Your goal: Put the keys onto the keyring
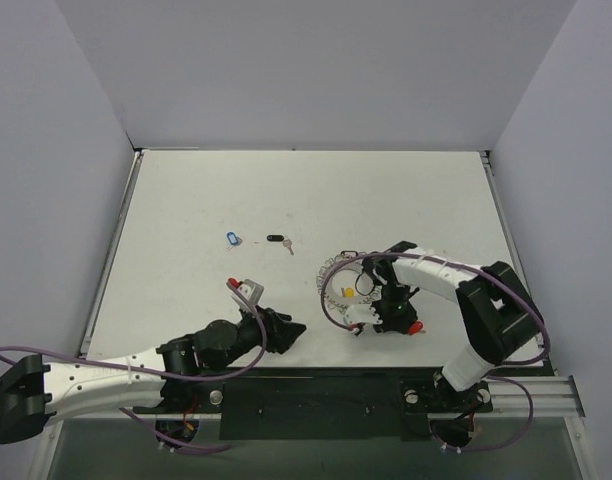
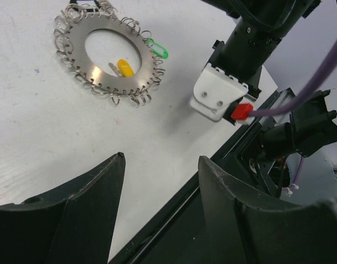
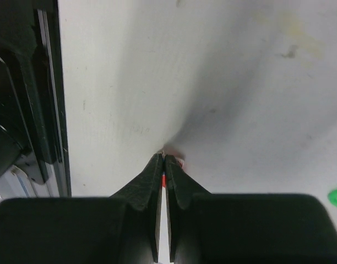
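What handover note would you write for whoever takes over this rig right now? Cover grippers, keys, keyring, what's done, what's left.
The left gripper is open and empty, near the keyring.
The right gripper is shut on the red key, down at the table.
The yellow key lies loose in the ring's open centre. The green key is at its rim, threading unclear. The blue key and black key lie loose farther out.
Done: no key clearly on.
Left: thread them all.

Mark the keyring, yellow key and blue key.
keyring (image 2: 76, 49): left wrist view, flat metal band.
yellow key (image 2: 124, 67): left wrist view, plastic head.
blue key (image 1: 233, 238): top view, blue head.
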You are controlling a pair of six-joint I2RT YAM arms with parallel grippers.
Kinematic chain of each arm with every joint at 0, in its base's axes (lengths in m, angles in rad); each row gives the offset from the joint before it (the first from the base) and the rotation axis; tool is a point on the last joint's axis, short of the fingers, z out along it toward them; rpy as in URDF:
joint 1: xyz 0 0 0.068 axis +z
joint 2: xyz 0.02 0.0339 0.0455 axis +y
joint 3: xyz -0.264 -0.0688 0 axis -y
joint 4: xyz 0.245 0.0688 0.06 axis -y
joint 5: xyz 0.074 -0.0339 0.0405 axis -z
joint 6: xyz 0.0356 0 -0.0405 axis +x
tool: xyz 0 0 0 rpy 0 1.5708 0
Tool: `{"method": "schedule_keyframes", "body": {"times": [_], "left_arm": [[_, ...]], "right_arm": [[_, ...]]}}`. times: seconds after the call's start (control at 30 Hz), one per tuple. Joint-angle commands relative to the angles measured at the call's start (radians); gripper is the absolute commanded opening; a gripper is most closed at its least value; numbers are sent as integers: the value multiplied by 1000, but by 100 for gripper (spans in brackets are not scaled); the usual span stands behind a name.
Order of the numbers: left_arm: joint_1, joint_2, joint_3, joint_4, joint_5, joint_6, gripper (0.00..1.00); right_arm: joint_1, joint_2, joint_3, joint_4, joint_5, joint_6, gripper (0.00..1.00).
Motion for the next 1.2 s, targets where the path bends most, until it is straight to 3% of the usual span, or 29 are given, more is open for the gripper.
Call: {"method": "schedule_keyframes", "body": {"times": [0.0,0.13,0.33,0.53,0.83,1.17], "left_arm": [[-22,26,28,147,66,89,65],[-37,145,61,317,115,194,62],[-49,414,259,422,213,362,60],[-58,618,435,471,279,471,50],[-63,742,471,539,354,518,36],[-109,819,388,762,455,554,41]], "right_arm": [[-112,-144,-6,-21,-164,58,0],[-251,-297,-29,-6,-352,108,0],[-441,-541,-82,-11,-577,176,0],[-510,-759,-92,-125,-784,128,0],[-575,-760,-22,-368,-996,-80,0],[-582,-725,-19,-572,-1045,-350,0]]}}
